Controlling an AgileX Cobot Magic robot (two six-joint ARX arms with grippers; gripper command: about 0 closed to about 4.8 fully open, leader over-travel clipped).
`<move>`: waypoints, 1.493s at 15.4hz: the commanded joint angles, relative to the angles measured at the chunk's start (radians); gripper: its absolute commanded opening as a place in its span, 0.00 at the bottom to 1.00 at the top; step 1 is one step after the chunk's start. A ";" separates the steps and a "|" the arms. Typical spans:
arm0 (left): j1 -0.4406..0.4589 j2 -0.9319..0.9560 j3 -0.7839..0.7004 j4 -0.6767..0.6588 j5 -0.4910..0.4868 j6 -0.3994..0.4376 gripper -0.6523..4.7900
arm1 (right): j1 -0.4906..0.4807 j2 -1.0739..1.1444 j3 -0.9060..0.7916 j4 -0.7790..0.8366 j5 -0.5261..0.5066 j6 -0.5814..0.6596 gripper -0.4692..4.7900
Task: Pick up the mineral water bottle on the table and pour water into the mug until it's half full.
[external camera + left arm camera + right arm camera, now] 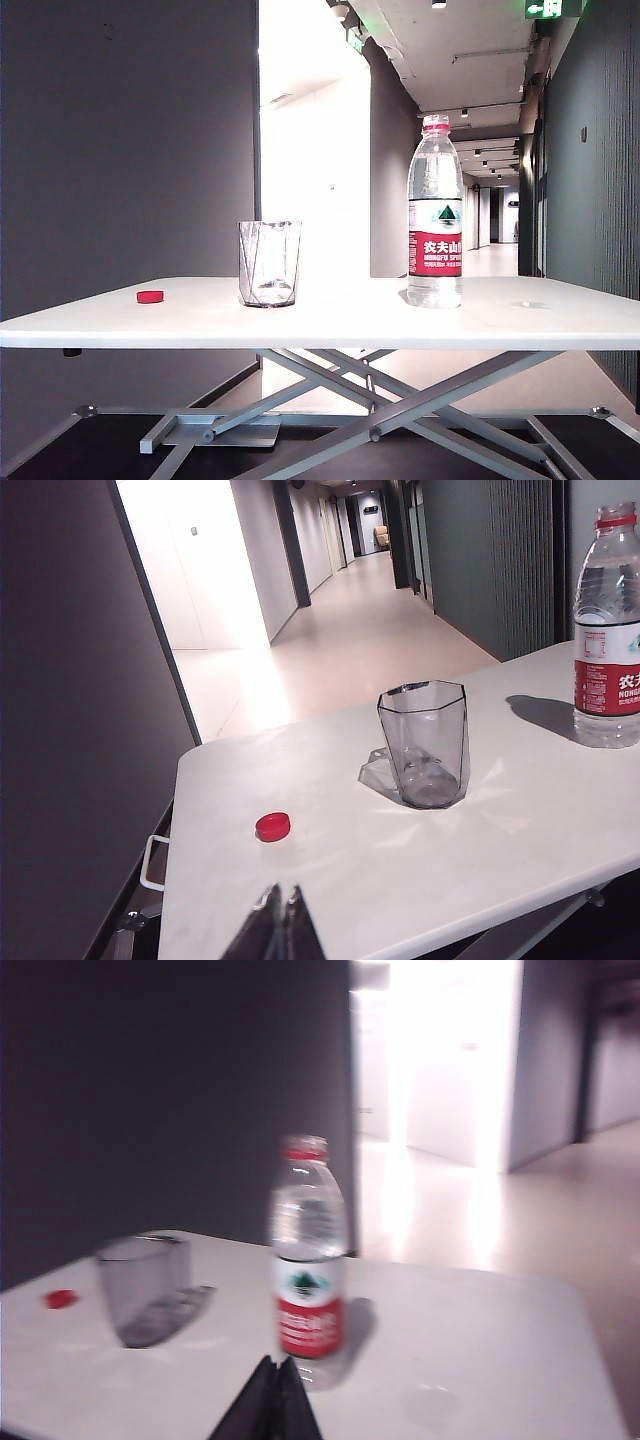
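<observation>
Well apart, mineral water bottle (307,1260) beyond closed right tool (278,1392).

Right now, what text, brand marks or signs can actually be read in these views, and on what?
"农夫山" with "NONGFU SPRING" beneath: red label of the mineral water bottle, under a green mountain logo.
Fine print on the label's white side panel, left wrist view: too small to read.
Green exit sign at the ceiling: pictogram only, no legible words.
</observation>
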 commanded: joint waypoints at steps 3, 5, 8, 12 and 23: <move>-0.001 0.000 0.002 0.012 0.004 -0.003 0.11 | 0.045 0.250 0.157 -0.035 -0.011 0.000 0.12; -0.001 0.000 0.002 0.012 0.005 -0.003 0.11 | 0.053 0.420 0.222 0.019 -0.011 -0.014 0.39; -0.001 0.000 0.002 0.012 0.004 -0.003 0.11 | 0.053 0.787 0.317 0.263 -0.112 -0.072 0.61; -0.001 0.000 0.002 0.012 0.004 -0.003 0.11 | 0.053 1.188 0.458 0.455 -0.255 -0.123 0.85; -0.001 0.000 0.002 0.012 0.004 -0.004 0.11 | 0.053 1.459 0.566 0.555 -0.272 -0.219 0.95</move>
